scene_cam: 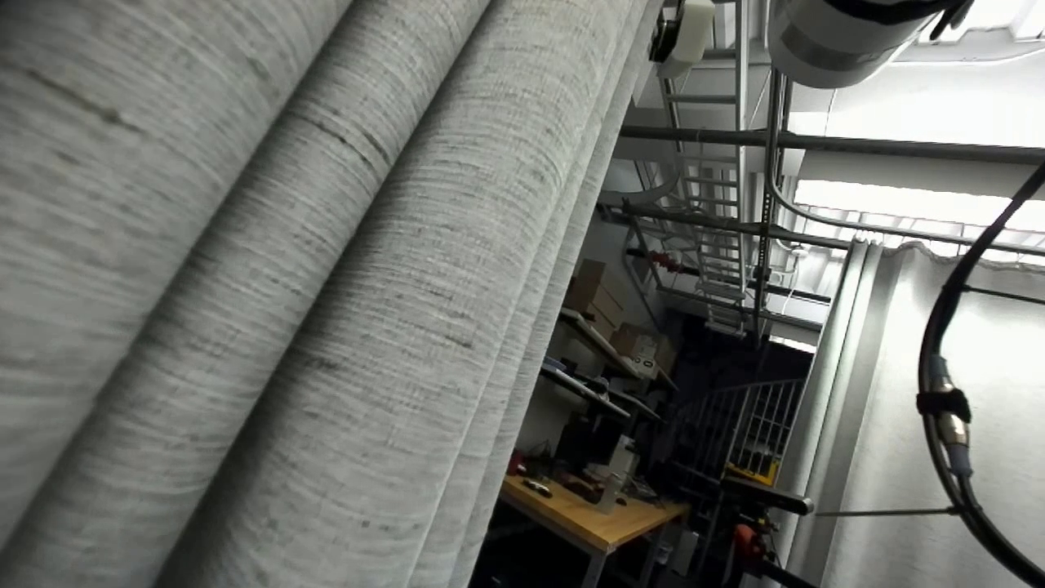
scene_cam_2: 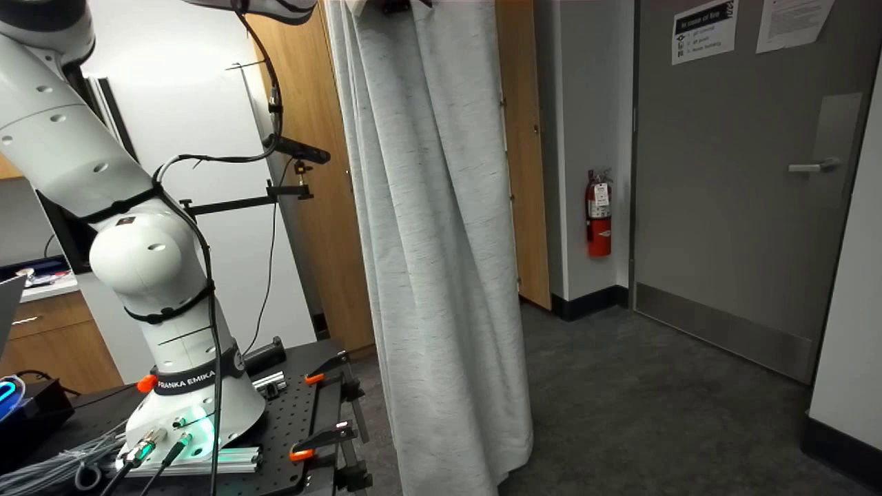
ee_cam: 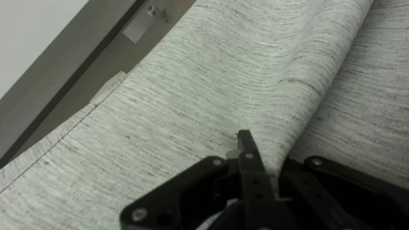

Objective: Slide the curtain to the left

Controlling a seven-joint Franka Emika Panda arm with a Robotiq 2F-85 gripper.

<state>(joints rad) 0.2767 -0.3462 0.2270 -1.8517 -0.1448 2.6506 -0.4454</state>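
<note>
Grey curtain sat nearest, slanting pleats filling the left half of an exterior view, cut off by the frame top and bottom. In an exterior view it hung midframe, between the arm and a grey door. Wrist view: jaws closed on one fold, a jaw either side, cloth gathered between them.

Step in hand, as judged: drag that pinched fold left. Whose left couldn't be told; what carried the gripped cloth overhead was out of shot. Doing it well called for a firm pinch, then a slow, level, sideways pull, so the upper edge could follow without lagging. Tugging down, or jerking, could strip the fold out, since only a narrow bunch was held. Bowed cable looked snag-prone; wide clearance seemed wise. Soft cloth would likely trail and swing, so easing off before the stop made sense.

View differences: only the wrist view showed the pinch, plus a stitched seam along the cloth's edge. Neither exterior view settled the jaws, hidden or cropped. Red extinguisher showed only in an exterior view. Wooden desk and far drape likewise showed in an exterior view; whether that drape was part of the same curtain couldn't be told. Door lever looked to be the overlap: wrist view and an exterior view both had it.
</note>
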